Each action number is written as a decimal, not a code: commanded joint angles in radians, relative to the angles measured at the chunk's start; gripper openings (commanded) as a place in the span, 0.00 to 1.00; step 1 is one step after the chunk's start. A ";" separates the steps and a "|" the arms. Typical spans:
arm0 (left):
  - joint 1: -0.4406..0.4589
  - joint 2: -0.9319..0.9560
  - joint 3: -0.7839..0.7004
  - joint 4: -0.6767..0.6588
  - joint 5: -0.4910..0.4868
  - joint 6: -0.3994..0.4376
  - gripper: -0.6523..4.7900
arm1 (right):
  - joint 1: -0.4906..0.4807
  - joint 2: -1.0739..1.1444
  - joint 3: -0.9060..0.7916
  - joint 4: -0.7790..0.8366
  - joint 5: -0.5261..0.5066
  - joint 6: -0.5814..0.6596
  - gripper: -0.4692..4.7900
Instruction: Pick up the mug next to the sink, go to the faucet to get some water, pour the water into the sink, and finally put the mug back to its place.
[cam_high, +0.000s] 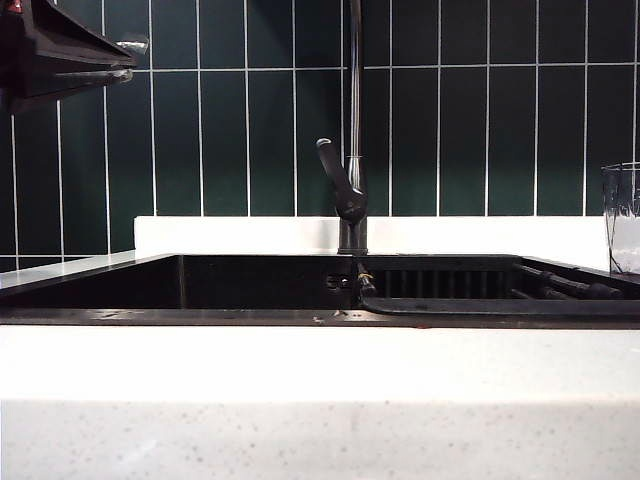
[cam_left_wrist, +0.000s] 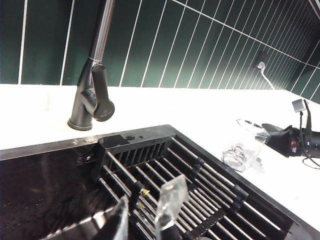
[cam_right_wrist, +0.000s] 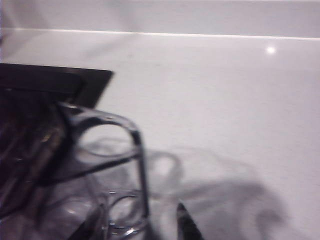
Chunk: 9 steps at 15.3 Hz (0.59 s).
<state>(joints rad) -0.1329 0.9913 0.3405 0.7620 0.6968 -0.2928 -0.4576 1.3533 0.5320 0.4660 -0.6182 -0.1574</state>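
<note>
1. Exterior view has the tall dark metal faucet (cam_high: 353, 150) dead centre, behind the wide black rectangular sink (cam_high: 180, 300); the clear faceted mug (cam_high: 622, 215) sits upright on the white stone counter (cam_high: 300, 365) way over at 3 o'clock.
2. Left wrist view: left gripper (cam_left_wrist: 145, 215) is held out level, high up at the far left, away from the black drying rack (cam_left_wrist: 200, 185) inside the sink, jaws a little apart, nothing in them.
3. Right gripper (cam_right_wrist: 142, 225) is right at the mug, both fingers look outside it, on the handle side. Jaws parted at the glass handle; can't tell if it's actually pinched.
4. Mug stands just beside the sink's corner.
</note>
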 joint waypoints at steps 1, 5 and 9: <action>0.000 -0.003 0.007 0.010 0.007 0.006 0.27 | 0.001 0.014 0.002 0.033 -0.036 0.001 0.43; 0.000 -0.003 0.007 0.010 0.004 0.009 0.27 | 0.001 0.048 0.003 0.086 -0.047 0.008 0.39; 0.000 -0.002 0.007 0.010 -0.004 0.023 0.26 | 0.001 0.137 0.059 0.095 -0.077 0.024 0.39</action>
<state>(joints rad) -0.1329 0.9913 0.3405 0.7620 0.6941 -0.2810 -0.4572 1.4849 0.5777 0.5426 -0.6750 -0.1406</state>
